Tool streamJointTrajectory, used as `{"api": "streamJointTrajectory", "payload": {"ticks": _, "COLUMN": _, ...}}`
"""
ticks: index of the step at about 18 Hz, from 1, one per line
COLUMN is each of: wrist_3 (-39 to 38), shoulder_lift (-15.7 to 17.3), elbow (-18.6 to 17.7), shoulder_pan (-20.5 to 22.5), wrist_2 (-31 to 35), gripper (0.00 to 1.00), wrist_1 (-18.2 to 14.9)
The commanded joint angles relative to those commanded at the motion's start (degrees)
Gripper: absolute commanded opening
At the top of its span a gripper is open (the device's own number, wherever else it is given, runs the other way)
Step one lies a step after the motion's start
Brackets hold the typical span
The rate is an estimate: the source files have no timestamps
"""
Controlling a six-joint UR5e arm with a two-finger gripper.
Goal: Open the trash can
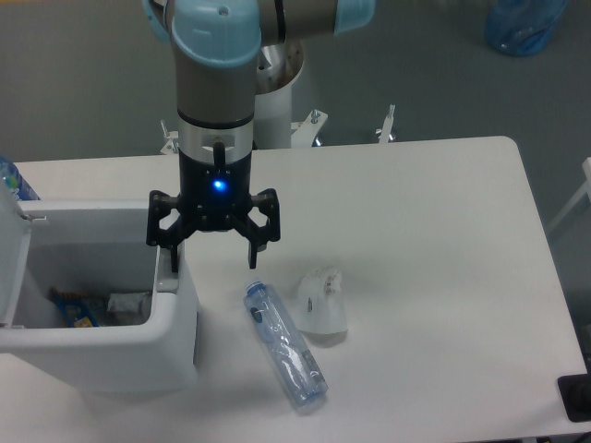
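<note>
The gripper [214, 260] hangs down at a slant off the arm with its two black fingers [254, 249] spread wide apart and nothing between them, so it's released, and there's a blue light glowing on its body. One fingertip sits right at the right-hand rim of the trash can [138, 346], down by the small grey latch [167, 281], though I can't tell for sure whether it's actually touching. The can itself is the big white boxy bin just left of the gripper and below it in the picture, and it's open: the lid [13, 263] stands up at the far left edge, and you can see some wrappers and scraps [88, 307] down inside. Nearest the camera, below and a bit right of the gripper, a clear plastic bottle [284, 346] lies on its side on the white table [443, 277], angled diagonally. Just beside it, further right, is a crumpled clear plastic cup [321, 302]. Behind the gripper is the arm with its grey and light blue joints [217, 55], then its white mounting post [277, 97] past the table's back edge. Way off in the top right corner there's a blue bag [524, 23] on the floor.
</note>
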Motion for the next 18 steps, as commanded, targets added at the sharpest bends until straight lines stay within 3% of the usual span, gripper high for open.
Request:
{"api": "streamJointTrajectory", "payload": {"ticks": 4, "wrist_3": 12.4, "shoulder_lift": 0.4, "elbow": 0.0, "shoulder_pan": 0.7, "wrist_2": 9.4, "gripper": 1.00, "wrist_1": 0.7}}
{"api": "streamJointTrajectory", "payload": {"ticks": 9, "wrist_3": 19.9, "shoulder_lift": 0.8, "elbow": 0.5, "shoulder_pan": 5.2, "wrist_2": 19.1, "gripper": 1.00, "wrist_1": 0.1}}
{"api": "streamJointTrajectory", "payload": {"ticks": 15, "wrist_3": 37.4, "shoulder_lift": 1.9, "elbow": 0.4, "shoulder_pan": 12.2, "wrist_2": 20.1, "gripper": 1.00, "wrist_1": -4.6}}
{"api": "streamJointTrajectory", "payload": {"ticks": 18, "wrist_3": 39.8, "shoulder_lift": 1.9, "elbow": 0.2, "shoulder_pan": 14.1, "wrist_2": 19.9, "gripper": 1.00, "wrist_1": -4.6}}
